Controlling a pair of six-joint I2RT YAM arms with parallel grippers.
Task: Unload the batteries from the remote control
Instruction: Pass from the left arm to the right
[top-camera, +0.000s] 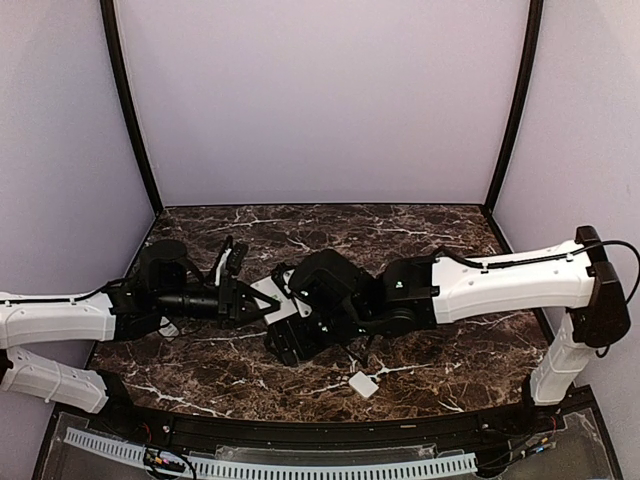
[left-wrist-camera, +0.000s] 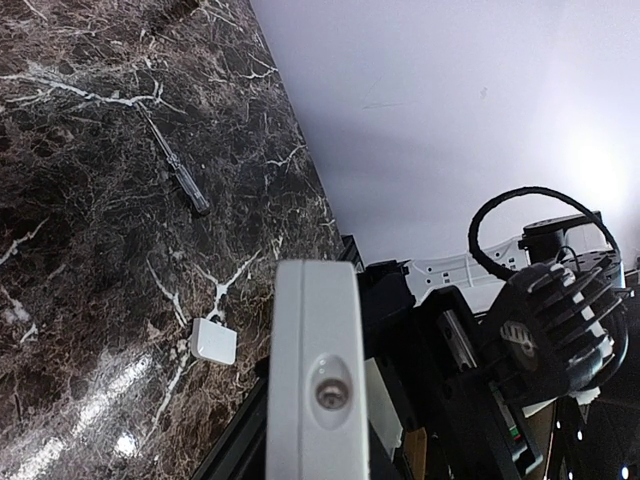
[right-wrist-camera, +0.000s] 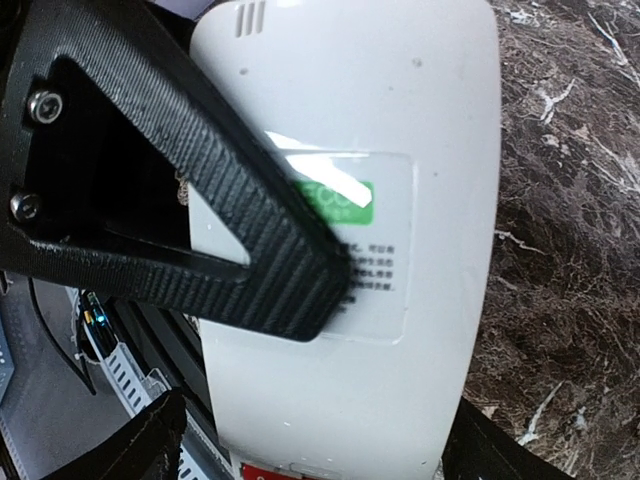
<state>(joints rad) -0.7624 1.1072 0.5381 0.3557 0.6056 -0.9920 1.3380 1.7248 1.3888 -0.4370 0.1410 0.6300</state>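
The white remote control (right-wrist-camera: 400, 120) lies back-up in the right wrist view, with a label and a green sticker on it. A ribbed black finger (right-wrist-camera: 250, 240) of my left gripper (top-camera: 248, 300) presses across that back; the left gripper is shut on the remote. In the left wrist view the remote (left-wrist-camera: 315, 370) is seen end-on. My right gripper (right-wrist-camera: 325, 455) is open, with one finger on each side of the remote's lower end. A red sliver (right-wrist-camera: 265, 470) shows at that end; I cannot tell whether it is one of the batteries.
A small flat white cover (top-camera: 363, 384) lies on the dark marble table (top-camera: 450, 240) near the front edge, also in the left wrist view (left-wrist-camera: 212, 342). A thin dark tool (left-wrist-camera: 178, 175) lies further out. Both arms meet at mid-table.
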